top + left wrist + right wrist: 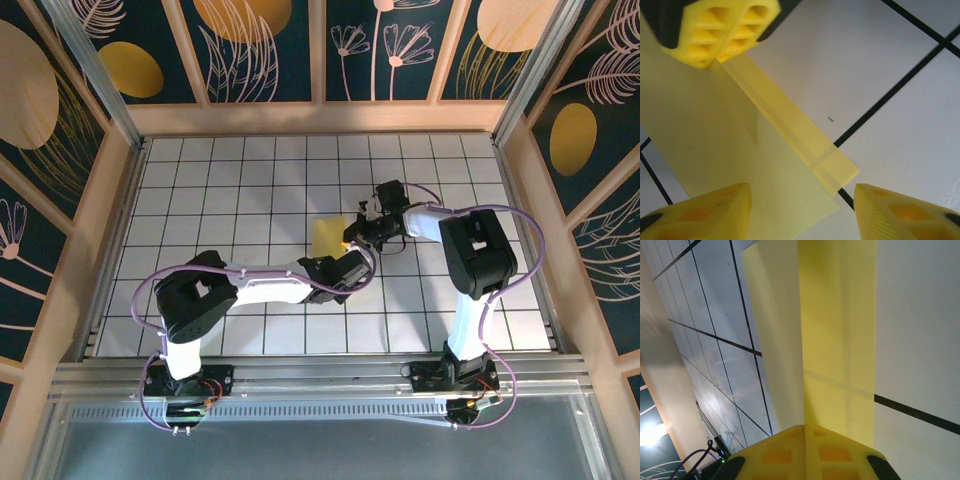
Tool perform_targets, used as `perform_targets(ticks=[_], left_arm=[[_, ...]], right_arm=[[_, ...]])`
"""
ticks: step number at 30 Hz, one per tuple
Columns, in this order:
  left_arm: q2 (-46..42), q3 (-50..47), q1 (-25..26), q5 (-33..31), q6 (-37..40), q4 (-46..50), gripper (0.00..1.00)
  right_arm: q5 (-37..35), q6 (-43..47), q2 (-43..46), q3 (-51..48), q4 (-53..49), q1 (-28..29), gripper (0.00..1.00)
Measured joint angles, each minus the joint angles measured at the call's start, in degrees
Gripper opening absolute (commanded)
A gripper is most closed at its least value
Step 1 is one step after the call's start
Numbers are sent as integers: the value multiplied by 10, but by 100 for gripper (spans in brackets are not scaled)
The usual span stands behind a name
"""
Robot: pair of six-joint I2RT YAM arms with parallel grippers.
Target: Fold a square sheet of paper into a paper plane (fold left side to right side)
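The square sheet of paper (326, 236) is pale yellow and lies near the middle of the white grid table (220, 180). In the left wrist view the sheet (715, 130) has a narrow strip of its lower layer showing along one edge. My right gripper (350, 241) is shut near the sheet's right edge. Its closed tips (805, 429) pinch the free edge of the folded-over upper layer. The same gripper (710, 62) appears at the top left of the left wrist view. My left gripper (800, 212) hovers open just above the sheet's near corner, one finger over the paper and one over bare table.
Wooden rails and dark flower-patterned panels (60, 150) wall the table on three sides. The two arm bases (185, 385) stand at the near edge. Both forearms meet just right of the table's centre. Bare grid tiles lie to the left and far right.
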State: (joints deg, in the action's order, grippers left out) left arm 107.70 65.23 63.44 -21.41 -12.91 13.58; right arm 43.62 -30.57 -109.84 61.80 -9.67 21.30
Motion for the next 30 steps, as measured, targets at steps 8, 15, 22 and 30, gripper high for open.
perform_targets(ticks=[8, 15, 22, 30], left_arm=[[0, 0, 0, -9, 2, -1, 0], [-4, 1, -3, 0, -6, 0, 0], [-45, -3, -55, 108, -36, -20, 0], [-63, -36, -129, 275, -92, -78, 0]], right_arm=[[-1, 2, 0, 9, -13, 0, 10], [-15, 18, 10, 16, -28, -10, 25], [-50, 38, 99, 2, -31, -45, 34], [-76, 57, 217, -113, -20, -71, 20]])
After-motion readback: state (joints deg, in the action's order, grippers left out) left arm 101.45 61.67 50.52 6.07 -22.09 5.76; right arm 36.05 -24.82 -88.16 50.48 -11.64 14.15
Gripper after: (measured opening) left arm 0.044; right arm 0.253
